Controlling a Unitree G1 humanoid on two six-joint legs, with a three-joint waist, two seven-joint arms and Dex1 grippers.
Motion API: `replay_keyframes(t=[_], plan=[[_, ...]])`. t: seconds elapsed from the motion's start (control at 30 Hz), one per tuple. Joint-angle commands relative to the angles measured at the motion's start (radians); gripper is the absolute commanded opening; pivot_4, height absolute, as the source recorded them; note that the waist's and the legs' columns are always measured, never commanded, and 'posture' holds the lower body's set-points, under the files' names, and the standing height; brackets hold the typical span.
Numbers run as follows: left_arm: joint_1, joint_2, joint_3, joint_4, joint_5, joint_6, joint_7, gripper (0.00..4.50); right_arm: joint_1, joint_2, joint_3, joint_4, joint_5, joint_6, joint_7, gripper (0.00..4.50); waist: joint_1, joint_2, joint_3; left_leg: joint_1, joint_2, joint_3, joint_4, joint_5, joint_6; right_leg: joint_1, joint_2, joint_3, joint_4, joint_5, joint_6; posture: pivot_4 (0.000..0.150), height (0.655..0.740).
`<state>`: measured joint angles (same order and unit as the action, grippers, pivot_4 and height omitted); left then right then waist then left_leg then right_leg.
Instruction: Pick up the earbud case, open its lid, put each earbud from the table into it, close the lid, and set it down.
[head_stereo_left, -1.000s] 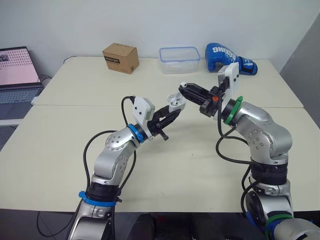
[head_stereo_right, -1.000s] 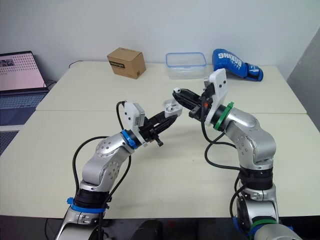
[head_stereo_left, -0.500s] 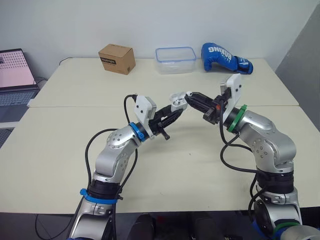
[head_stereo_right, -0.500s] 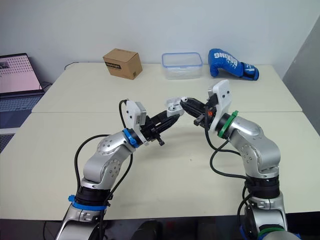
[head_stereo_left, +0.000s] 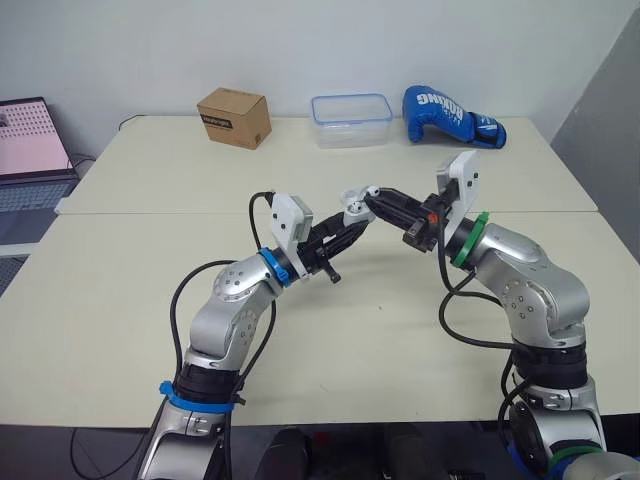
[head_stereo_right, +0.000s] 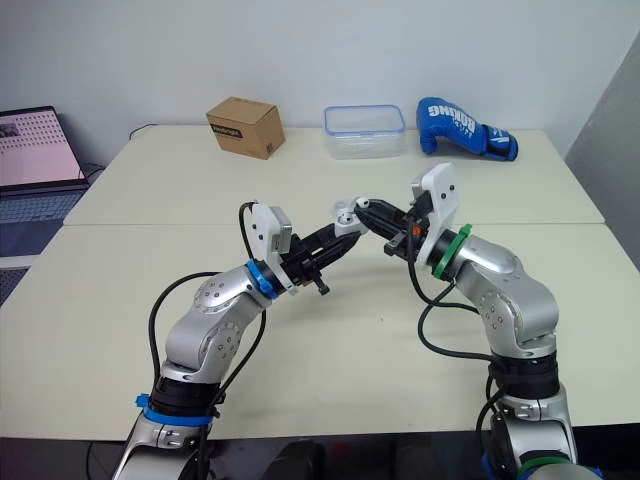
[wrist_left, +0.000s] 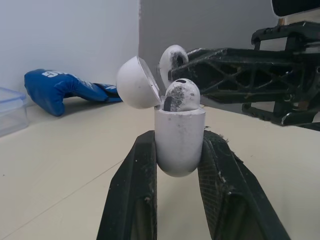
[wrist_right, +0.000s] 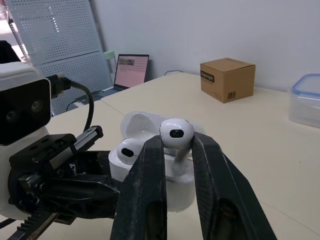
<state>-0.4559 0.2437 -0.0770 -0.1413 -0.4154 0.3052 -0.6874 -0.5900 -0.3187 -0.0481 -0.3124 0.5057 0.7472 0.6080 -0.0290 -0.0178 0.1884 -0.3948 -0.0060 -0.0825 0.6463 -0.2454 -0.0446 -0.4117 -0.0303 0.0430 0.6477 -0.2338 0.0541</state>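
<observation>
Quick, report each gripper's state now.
Left gripper: shut on the open white earbud case with a seated earbud.
Right gripper: shut on the second white earbud.

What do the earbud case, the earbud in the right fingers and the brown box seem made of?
The earbud case and earbud: likely hard plastic, smooth white faintly glossy shells. The box: apparently cardboard, matte brown, printed label.

Head stereo down over table (head_stereo_left: 120, 300); wrist cameras close, opposed, sharing earbud case (wrist_left: 179, 142).

Open white earbud case (wrist_left: 179, 145) holds one earbud (wrist_left: 180, 96); second earbud (wrist_right: 176, 133) just above.
</observation>
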Motion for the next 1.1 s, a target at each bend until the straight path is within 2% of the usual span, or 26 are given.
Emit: replay_keyframes(t=[0.03, 0.6, 0.67, 0.7, 0.77, 1.1], plan=[[-0.017, -0.009, 0.004, -0.041, -0.012, -0.009, 0.005, 0.74, 0.006, -0.019, 0.009, -0.040, 0.012, -0.014, 0.002, 0.35, 0.000, 0.000, 0.000, 0.000, 0.000, 0.000, 0.000, 0.000, 0.000, 0.000, 0.000, 0.000, 0.000, 0.000, 0.000, 0.150, 0.7400], [-0.029, -0.009, 0.013, -0.033, -0.023, -0.001, -0.020, 0.74, 0.009, -0.033, 0.038, -0.030, 0.000, -0.037, -0.013, 0.35, 0.000, 0.000, 0.000, 0.000, 0.000, 0.000, 0.000, 0.000, 0.000, 0.000, 0.001, 0.000, 0.000, 0.000, 0.000, 0.150, 0.7400], [-0.031, -0.010, 0.013, -0.030, -0.022, -0.003, -0.021, 0.74, 0.007, -0.033, 0.038, -0.028, 0.002, -0.037, -0.014, 1.19, 0.000, 0.000, 0.000, 0.000, 0.000, 0.000, 0.000, 0.000, 0.000, 0.000, 0.001, 0.000, 0.000, 0.000, 0.000, 0.150, 0.7400], [-0.032, -0.010, 0.013, -0.028, -0.021, -0.003, -0.021, 0.74, 0.007, -0.033, 0.038, -0.027, 0.002, -0.038, -0.014, 1.35, 0.000, 0.000, 0.000, 0.000, 0.000, 0.000, 0.000, 0.000, 0.000, 0.000, 0.001, 0.000, 0.000, 0.000, 0.000, 0.150, 0.7400], [-0.034, -0.011, 0.013, -0.025, -0.020, -0.003, -0.021, 0.74, 0.005, -0.034, 0.039, -0.024, 0.001, -0.041, -0.014, 2.04, 0.000, 0.000, 0.000, 0.000, 0.000, 0.000, 0.000, 0.000, 0.000, 0.000, 0.001, 0.000, 0.000, 0.000, 0.000, 0.150, 0.7400], [-0.028, -0.009, 0.014, -0.027, -0.014, -0.003, -0.018, 0.74, 0.010, -0.050, 0.033, -0.030, 0.010, -0.037, -0.004, 2.04, 0.000, 0.000, 0.000, 0.000, 0.000, 0.000, 0.000, 0.000, 0.000, 0.000, 0.001, 0.000, 0.000, 0.000, 0.000, 0.150, 0.7400]])
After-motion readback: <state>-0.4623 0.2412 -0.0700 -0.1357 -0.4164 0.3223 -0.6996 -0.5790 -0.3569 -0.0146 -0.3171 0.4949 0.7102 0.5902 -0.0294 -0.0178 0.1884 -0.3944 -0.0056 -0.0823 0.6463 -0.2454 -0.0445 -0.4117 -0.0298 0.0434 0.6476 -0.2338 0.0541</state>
